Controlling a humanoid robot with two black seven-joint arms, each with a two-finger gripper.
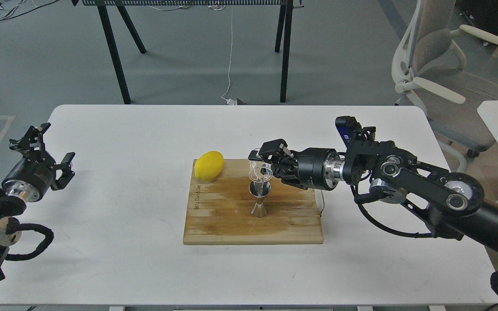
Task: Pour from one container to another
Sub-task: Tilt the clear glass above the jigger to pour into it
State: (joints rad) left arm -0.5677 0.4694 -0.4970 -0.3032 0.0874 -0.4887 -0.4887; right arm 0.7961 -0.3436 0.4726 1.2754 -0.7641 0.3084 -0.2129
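Observation:
The steel hourglass jigger (259, 199) stands upright near the middle of the wooden board (231, 220). Directly over its mouth the small clear glass cup (260, 169) is tipped on its side, rim facing front and down. My right gripper (267, 163) comes in from the right and is shut on the glass cup. At the table's far left edge my left gripper (46, 146) is open and holds nothing, well away from the board.
A yellow lemon (209, 165) lies on the board's back left corner. A thin metal piece (323, 205) sits off the board's right edge. An office chair (439, 73) stands beyond the table's back right corner, and black table legs (115, 56) behind.

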